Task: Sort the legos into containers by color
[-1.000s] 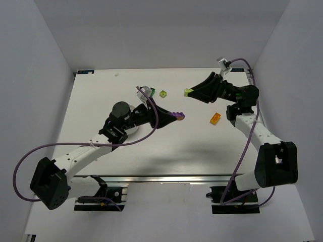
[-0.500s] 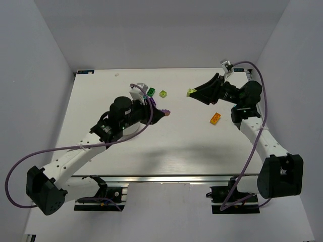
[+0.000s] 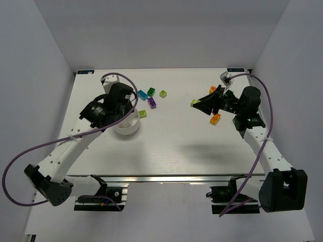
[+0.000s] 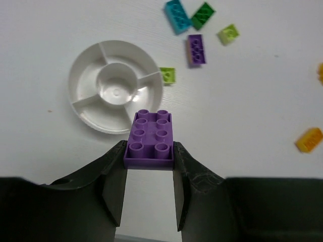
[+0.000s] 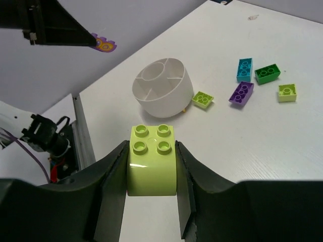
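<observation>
Left wrist view: left gripper (image 4: 149, 156), clamped on the purple brick (image 4: 150, 136), has swung back over the bowl (image 4: 75, 101); right gripper (image 5: 151, 151), well right of the bowl, grips a lime brick (image 5: 151, 174).

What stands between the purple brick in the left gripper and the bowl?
Nothing visible. The left gripper holds the purple brick near the bowl's open rim; a lime brick lies beside the bowl, off that path.

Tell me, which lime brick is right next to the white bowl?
The small lime brick lying by the divided white bowl's rim. A second lime brick lies farther away beyond the loose purple brick, and the right gripper holds a third lime brick.
</observation>
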Controlling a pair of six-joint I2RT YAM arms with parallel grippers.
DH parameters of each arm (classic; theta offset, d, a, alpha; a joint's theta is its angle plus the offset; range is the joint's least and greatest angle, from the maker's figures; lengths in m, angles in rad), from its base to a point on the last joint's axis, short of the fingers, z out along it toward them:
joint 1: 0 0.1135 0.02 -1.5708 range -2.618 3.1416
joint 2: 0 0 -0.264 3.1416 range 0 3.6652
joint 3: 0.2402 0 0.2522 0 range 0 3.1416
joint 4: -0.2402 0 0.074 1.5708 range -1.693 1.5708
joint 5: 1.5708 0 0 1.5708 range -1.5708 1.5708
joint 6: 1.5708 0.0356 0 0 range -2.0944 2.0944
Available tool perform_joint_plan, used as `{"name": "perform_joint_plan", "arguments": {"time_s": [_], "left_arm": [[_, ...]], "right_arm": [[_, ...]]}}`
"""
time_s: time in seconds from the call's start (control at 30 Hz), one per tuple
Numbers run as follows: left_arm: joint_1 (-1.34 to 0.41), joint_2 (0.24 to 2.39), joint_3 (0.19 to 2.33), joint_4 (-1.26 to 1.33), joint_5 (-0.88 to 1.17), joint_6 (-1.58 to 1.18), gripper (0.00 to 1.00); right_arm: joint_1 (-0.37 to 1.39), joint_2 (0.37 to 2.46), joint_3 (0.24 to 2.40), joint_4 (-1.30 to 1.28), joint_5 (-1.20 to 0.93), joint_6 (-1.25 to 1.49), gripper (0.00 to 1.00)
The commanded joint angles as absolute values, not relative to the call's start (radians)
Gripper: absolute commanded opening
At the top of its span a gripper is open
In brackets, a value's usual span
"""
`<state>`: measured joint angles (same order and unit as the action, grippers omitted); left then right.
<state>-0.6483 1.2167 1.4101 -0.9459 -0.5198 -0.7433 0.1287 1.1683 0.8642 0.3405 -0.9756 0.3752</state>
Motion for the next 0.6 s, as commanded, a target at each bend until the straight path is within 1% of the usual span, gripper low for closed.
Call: {"name": "perform_joint_plan", "arguments": {"time_s": [0.0,0.17,0.3,0.57], "left_arm": [[-0.614,1.308,1.465,-1.114,-0.655,-0.813,0.0],[-0.549,1.4,1.511,-1.086,-0.634,-0.795,0.0],[-0.489,1.454,1.497,-1.036,-0.604,-0.766,0.0],[-0.394,1.534,1.486,-0.94,-0.476,-0.738,0.0]], "right_arm": [[0.12,1.131,0.836,0.316,-0.963,0.29,0.0],[0.104,1.117,0.816,0.314,-0.989,0.262,0.0],[0.097,1.101,0.815,0.304,-0.999,0.242,0.0],[0.077,1.101,0.81,0.313,-1.037,0.242,0.0]]}}
